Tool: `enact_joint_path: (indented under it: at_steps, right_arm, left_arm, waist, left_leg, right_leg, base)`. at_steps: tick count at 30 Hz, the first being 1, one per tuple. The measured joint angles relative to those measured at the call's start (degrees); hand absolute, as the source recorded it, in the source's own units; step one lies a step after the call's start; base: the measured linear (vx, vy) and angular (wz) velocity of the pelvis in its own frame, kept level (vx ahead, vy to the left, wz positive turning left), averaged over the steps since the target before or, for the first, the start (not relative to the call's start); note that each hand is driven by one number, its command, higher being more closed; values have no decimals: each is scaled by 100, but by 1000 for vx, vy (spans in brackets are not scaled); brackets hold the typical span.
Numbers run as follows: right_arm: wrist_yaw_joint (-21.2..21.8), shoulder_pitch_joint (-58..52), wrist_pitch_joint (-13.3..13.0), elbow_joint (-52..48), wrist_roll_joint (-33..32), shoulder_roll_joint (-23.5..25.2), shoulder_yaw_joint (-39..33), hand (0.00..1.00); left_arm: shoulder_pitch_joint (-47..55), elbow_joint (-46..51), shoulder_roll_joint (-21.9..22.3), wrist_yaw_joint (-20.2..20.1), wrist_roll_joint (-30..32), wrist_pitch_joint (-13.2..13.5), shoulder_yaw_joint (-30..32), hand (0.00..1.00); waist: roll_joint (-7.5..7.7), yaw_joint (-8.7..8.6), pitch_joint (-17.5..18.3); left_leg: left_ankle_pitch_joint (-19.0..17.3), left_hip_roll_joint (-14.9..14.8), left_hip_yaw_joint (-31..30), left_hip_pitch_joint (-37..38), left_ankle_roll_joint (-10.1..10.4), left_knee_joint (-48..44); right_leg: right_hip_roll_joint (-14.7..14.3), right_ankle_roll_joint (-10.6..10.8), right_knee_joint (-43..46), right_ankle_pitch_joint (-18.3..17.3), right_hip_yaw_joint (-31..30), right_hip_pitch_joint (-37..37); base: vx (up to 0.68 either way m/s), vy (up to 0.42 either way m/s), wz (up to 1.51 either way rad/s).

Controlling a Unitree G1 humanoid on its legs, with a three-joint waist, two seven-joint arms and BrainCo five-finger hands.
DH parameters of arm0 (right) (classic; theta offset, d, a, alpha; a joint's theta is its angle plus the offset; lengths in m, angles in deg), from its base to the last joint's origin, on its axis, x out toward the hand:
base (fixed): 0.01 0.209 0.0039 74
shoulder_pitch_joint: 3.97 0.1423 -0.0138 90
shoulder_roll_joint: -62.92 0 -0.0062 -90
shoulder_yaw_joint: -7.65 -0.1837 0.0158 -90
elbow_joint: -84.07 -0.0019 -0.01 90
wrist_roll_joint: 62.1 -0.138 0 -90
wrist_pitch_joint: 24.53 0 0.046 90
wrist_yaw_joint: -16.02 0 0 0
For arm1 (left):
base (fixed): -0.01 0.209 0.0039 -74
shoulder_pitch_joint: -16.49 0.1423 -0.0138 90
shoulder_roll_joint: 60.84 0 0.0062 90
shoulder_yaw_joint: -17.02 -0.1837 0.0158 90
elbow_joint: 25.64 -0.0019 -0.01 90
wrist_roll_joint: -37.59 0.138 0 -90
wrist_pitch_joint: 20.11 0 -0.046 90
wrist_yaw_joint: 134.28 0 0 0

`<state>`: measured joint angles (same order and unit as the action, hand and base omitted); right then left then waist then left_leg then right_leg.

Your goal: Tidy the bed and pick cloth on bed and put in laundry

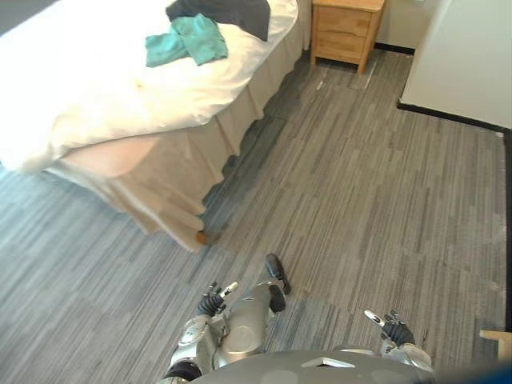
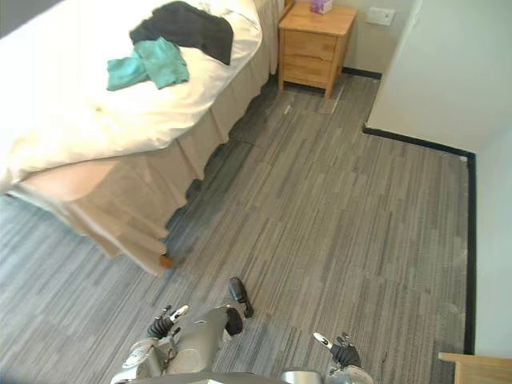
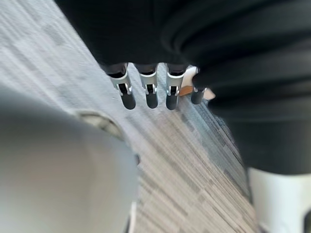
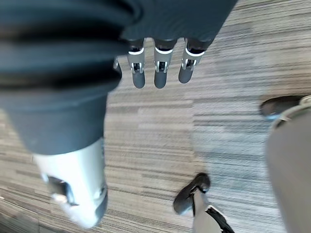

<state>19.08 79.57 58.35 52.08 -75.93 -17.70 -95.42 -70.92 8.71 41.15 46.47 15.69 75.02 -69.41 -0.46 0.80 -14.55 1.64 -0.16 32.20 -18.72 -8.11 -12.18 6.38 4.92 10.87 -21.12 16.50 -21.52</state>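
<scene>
While both arms hung low at the robot's sides, the left hand (image 1: 213, 302) and the right hand (image 1: 394, 328) were empty. In each wrist view the fingers (image 3: 148, 92) pointed straight down towards the floor, loosely spread, and closed on nothing.

Judged from that, the task had hardly begun. Nothing had been picked up, and the robot stood well apart from the bed (image 1: 88, 88), so an approach would come first. After that would come the grasp, the carry to the laundry and the tidying.

Underfoot and ahead ran a grey striped carpet (image 1: 360, 208) laid in tiles, with a paler bluish stretch on the robot's left. A corner of some light wooden furniture (image 2: 478, 368) showed near the right hand.

Further on, the near corner of the bed jutted towards the robot. Its white duvet hung unevenly there, leaving a peach strip (image 1: 104, 156) bare above the beige bed skirt (image 1: 180, 172). This looked like the part in need of straightening.

Towards the far end of the duvet lay the teal cloth (image 1: 186, 40), crumpled, and just beyond it, touching or nearly so, lay the dark cloth (image 1: 232, 11).

Past the bed stood a wooden nightstand (image 1: 344, 30) with a small pink object (image 2: 322, 6) on top. A pale wall (image 1: 464, 56) edged with black skirting closed the right side.
</scene>
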Motion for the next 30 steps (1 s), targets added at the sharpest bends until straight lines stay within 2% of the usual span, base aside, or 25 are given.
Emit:
enact_joint_path:
  at_steps: [1,2,3,5,6,7,9,10,11,12,13,14,15,16,17,18,19,20,21,23,24,26,27,29,30]
  right_arm:
    - [-7,7,17,36,44,22,-33,0]
    - [-8,11,54,38,106,72,-86,0]
    - [-7,24,64,35,186,168,-147,0]
    - [-4,69,67,42,238,197,-148,0]
    - [13,94,27,37,302,191,-88,0]
    - [19,116,2,34,311,186,-66,0]
    - [68,233,-169,19,254,144,-49,0]
    - [83,240,-209,20,214,142,-49,0]
    - [91,255,-233,22,141,158,-27,0]
    - [103,261,-235,23,107,191,9,0]
    - [109,257,-235,26,105,212,18,0]
    - [117,249,-235,33,117,247,53,0]
    - [123,241,-236,36,158,274,59,0]
    - [125,250,-244,35,178,334,143,0]
    - [139,289,-244,31,254,344,329,0]
    - [148,331,-242,33,308,352,449,0]
    - [181,333,-237,41,415,348,568,0]
    - [193,497,-242,20,417,247,589,0]
    - [203,524,-255,-13,428,206,614,0]
    - [284,605,-224,-66,540,67,683,0]
    - [292,594,-144,-64,509,8,683,0]
    - [302,608,-93,-82,456,-62,688,0]
    - [303,606,-33,-86,385,-115,689,0]
    - [300,581,68,-60,375,-139,688,0]
    - [300,507,141,-59,373,-118,689,0]
  left_arm:
    - [17,-15,-21,31,-8,-23,35,0]
    - [20,-13,-35,66,-15,-34,103,0]
    - [20,-18,-66,98,5,-23,115,0]
    - [44,-78,-61,104,6,-18,108,0]
    - [108,-175,-37,115,2,29,78,0]
    - [141,-180,-89,119,2,35,14,0]
    - [201,-166,-113,114,-4,37,-222,0]
    - [202,-162,-123,113,-7,27,-246,0]
    - [207,-160,-110,100,-6,12,-246,0]
    - [206,-165,-122,100,-9,-16,-239,0]
    - [205,-166,-129,101,-9,-38,-239,0]
    - [201,-168,-134,101,-26,-62,-236,0]
    - [205,-168,-138,103,-104,-71,-233,0]
    - [251,-155,-141,111,-228,-79,-168,0]
    - [325,-111,-148,143,-271,-89,-91,0]
    - [371,-56,-153,164,-328,-104,-41,0]
    - [456,63,-170,179,-404,-122,74,0]
    - [464,87,-15,179,-454,-147,129,0]
    - [468,87,43,171,-455,-176,127,0]
    - [451,82,181,163,-452,-212,108,0]
    - [460,76,168,162,-430,-219,73,0]
    - [447,87,149,163,-410,-222,19,0]
    - [443,87,141,163,-358,-227,-56,0]
    - [434,75,152,155,-322,-245,-104,0]
    - [433,75,112,148,-297,-239,-115,0]
  waist:
    - [20,47,77]
    - [125,60,77]
    - [208,45,75]
    - [193,7,60]
    - [89,-3,65]
    - [23,26,61]
    - [-87,0,57]
    - [-96,9,62]
    - [-38,31,93]
    - [14,29,123]
    - [29,26,132]
    - [47,24,135]
    - [64,28,128]
    - [94,42,131]
    - [154,36,171]
    - [209,39,203]
    - [306,53,284]
    - [6,170,290]
    - [-72,167,323]
    - [-277,41,278]
    - [-292,19,273]
    - [-269,19,264]
    - [-287,14,274]
    - [-342,-19,291]
    - [-328,-8,319]
  left_leg:
    - [-113,165,25,50,-243,-49]
    - [-283,351,-71,138,-449,-172]
    - [-559,567,-355,313,-514,-318]
    - [-792,726,-708,786,-498,-323]
    - [-856,774,-1139,1418,-405,-37]
    - [-858,769,-1310,1682,-367,130]
    - [-843,710,-2009,2329,-168,566]
    - [-858,709,-2181,2400,-142,634]
    - [-903,715,-2536,2497,-63,725]
    - [-981,711,-2971,2556,75,724]
    - [-1010,703,-3173,2583,125,724]
    - [-1055,688,-3530,2667,203,705]
    - [-1094,682,-3676,2709,272,702]
    - [-1213,657,-3875,2859,469,642]
    - [-1354,624,-3949,2934,702,510]
    - [-1442,619,-3950,2950,834,421]
    - [-1688,586,-3967,2948,1009,207]
    - [-1854,302,-3952,2833,1123,-88]
    - [-1864,224,-3908,2733,1137,-209]
    - [-1882,-102,-3288,2528,1288,-562]
    - [-1910,-398,-2473,2502,1295,-662]
    - [-1899,-665,-1745,2472,1294,-617]
    - [-1707,-772,-1460,2464,1293,-321]
    - [-1301,-831,-1407,2453,1326,-13]
    - [-1272,-777,-1462,2576,1302,231]
  right_leg:
    - [194,159,669,47,5,228]
    - [425,410,1564,224,-9,490]
    - [680,536,2862,597,-136,906]
    - [834,502,4068,533,-175,1329]
    - [858,362,4534,383,-78,1687]
    - [844,363,4555,313,-5,1836]
    - [822,326,3728,168,65,2504]
    - [810,350,3300,181,13,2646]
    - [755,465,2285,289,-232,2894]
    - [641,458,1222,600,-717,3052]
    - [590,474,793,796,-979,3112]
    - [528,511,169,1170,-1370,3160]
    - [519,521,9,1337,-1472,3163]
    - [458,408,-40,1657,-1599,3157]
    - [350,195,-24,2014,-1604,3106]
    - [301,86,-28,2289,-1556,3076]
    - [284,-33,44,2334,-1313,3008]
    - [56,-124,-27,2303,-1150,2913]
    - [18,-167,-155,2281,-1036,2849]
    - [-27,-311,-498,2227,-525,2479]
    - [0,-387,-620,2170,-284,2200]
    - [59,-401,-758,2153,-28,1965]
    - [78,-373,-808,2136,107,1882]
    - [31,-299,-841,2131,196,1831]
    - [29,-217,-1017,2203,206,1718]
  base:
    - [698,287,44]
    - [543,227,78]
    - [656,248,105]
    - [587,182,105]
    - [504,131,95]
    - [663,128,126]
    - [557,20,139]
    - [404,-75,152]
    - [391,-137,161]
    - [405,-169,166]
    - [438,-217,174]
    - [360,-197,134]
    - [442,-288,154]
    - [518,-409,137]
    - [505,-429,132]
    - [408,-382,115]
    - [345,-359,65]
    - [271,-285,52]
    - [361,-350,60]
    - [256,-264,115]
    - [143,-209,104]
    - [89,-160,79]
    - [40,-70,60]
    - [14,24,38]
    - [-1,60,26]
